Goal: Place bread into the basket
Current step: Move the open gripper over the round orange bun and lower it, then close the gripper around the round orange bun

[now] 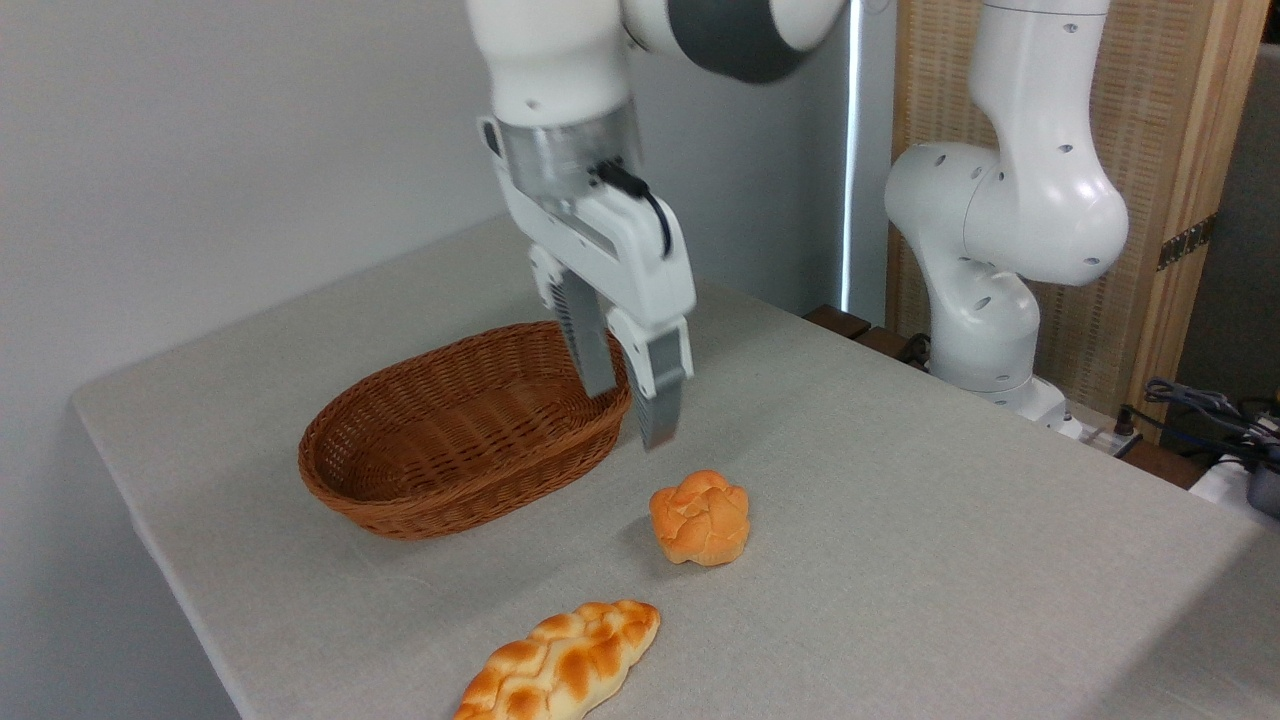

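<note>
Just above the bun (699, 517), the pincer (629, 415) hangs open and empty; bun sits on the worktop (900, 520) beside the basket (462, 428). That glossy knotted crust could squirt out sideways, or the pincer clips the basket rim swinging over.

Pale grey wall (200, 150), grey table (900, 520), woven wooden screen (1170, 150) at right.

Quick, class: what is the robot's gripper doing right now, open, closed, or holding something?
Gripper: open and holding nothing, its fingers apart in the air beside the oval brown wicker basket, above the small round orange-golden bun.
</note>
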`<state>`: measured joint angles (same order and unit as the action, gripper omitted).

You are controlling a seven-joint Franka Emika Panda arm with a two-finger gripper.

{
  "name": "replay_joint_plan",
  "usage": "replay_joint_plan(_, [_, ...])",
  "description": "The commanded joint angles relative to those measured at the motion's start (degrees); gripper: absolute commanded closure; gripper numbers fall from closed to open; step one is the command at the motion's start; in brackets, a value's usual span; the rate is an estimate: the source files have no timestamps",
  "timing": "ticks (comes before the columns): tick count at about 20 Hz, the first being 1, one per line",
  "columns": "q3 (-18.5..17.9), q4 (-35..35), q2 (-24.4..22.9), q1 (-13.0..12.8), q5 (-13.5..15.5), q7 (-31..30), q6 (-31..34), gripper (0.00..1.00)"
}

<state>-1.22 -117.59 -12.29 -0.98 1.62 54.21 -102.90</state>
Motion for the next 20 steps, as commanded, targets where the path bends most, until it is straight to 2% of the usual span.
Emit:
replay_joint_plan(1, [-0.3, -9.0, -2.6, 0.4, -1.8, 4.2, -7.9, 0.00])
replay_joint_plan(3, [-0.4, -13.0, -2.5, 0.5, -3.7, 4.3, -12.7, 0.00])
replay_joint_plan(5, [-0.4, -15.0, -2.0, 0.5, -4.1, 4.3, -14.7, 0.00])
replay_joint_plan(13, [-0.4, -16.8, -1.4, 0.5, -4.3, 4.6, -14.6, 0.00])
replay_joint_plan(17, [-0.4, -17.0, -1.4, 0.5, -6.5, 4.6, -14.6, 0.01])
replay_joint_plan(18, [-0.4, -17.0, -1.3, 0.5, -6.7, 4.6, -14.6, 0.05])
replay_joint_plan(20, [-0.4, -17.1, -1.3, 0.5, -6.8, 4.6, -14.6, 0.19])
